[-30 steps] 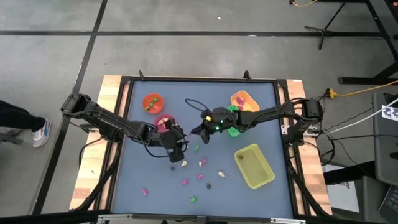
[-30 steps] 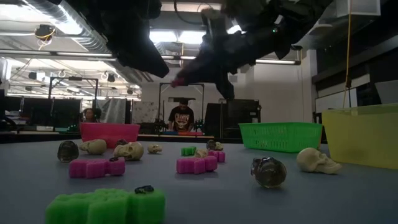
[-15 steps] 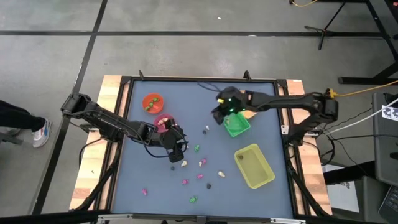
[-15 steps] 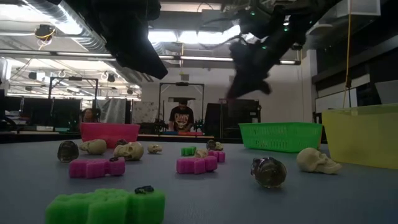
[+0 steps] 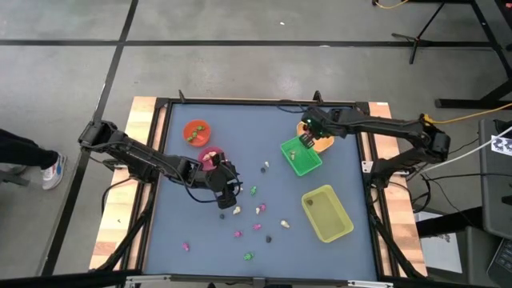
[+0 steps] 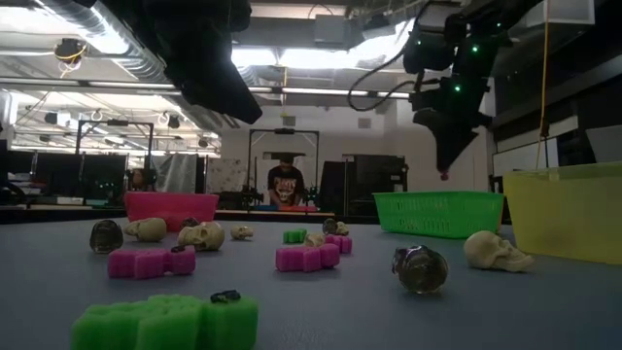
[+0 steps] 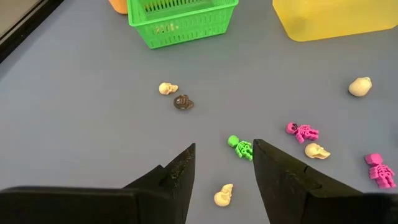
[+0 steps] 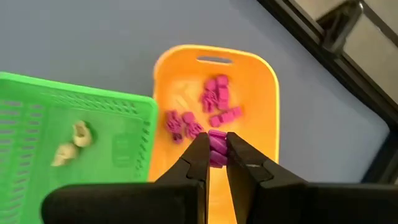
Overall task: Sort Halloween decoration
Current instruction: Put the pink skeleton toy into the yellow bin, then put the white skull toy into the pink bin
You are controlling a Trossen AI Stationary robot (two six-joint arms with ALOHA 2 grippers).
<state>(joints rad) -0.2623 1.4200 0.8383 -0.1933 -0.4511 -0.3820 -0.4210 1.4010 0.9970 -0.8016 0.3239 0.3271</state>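
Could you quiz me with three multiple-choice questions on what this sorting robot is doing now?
1. Where is the right gripper?
A. above the orange tray
B. above the yellow tray
C. above the pink cup

2. What colour is the trinket between its fingers?
A. green
B. cream
C. pink

3. How does the left gripper stand?
A. shut on a skull
B. open and empty
C. resting inside the green basket

Answers: 1 A, the right wrist view looks down into that tray. 2 C, a pink piece sits pinched at the fingertips. 3 B, its fingers stand apart with table showing between.
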